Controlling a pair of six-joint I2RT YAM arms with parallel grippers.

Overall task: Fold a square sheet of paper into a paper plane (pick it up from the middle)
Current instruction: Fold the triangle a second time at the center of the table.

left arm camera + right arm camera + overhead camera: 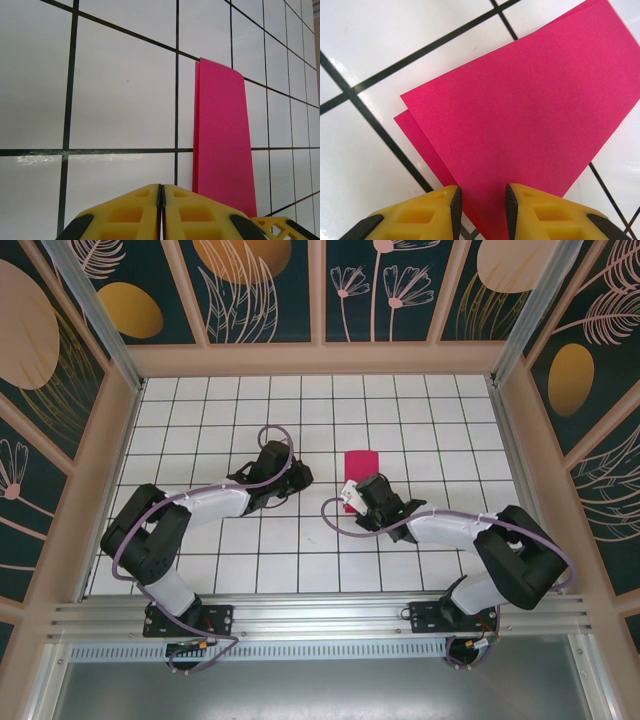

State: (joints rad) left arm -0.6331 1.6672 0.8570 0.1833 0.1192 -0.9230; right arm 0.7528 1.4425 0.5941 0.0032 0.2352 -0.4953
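My right fingers [508, 204], slightly parted, straddle the folded square sheet of paper [520, 110] to pinch its edge. My left fingers [161, 196] rest closed and empty.

The square sheet of paper [360, 466], folded narrow, is lying flat; the right gripper [349, 497] is sitting at its near end, and the left gripper [303, 477] just left.

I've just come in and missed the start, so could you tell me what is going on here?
A magenta sheet of paper is being folded on the tiled table. It lies folded in half into a narrow rectangle, layers slightly offset. The right gripper is at its near end, jaws a little apart over the edge. The left gripper is shut, off to the paper's left, not touching it.
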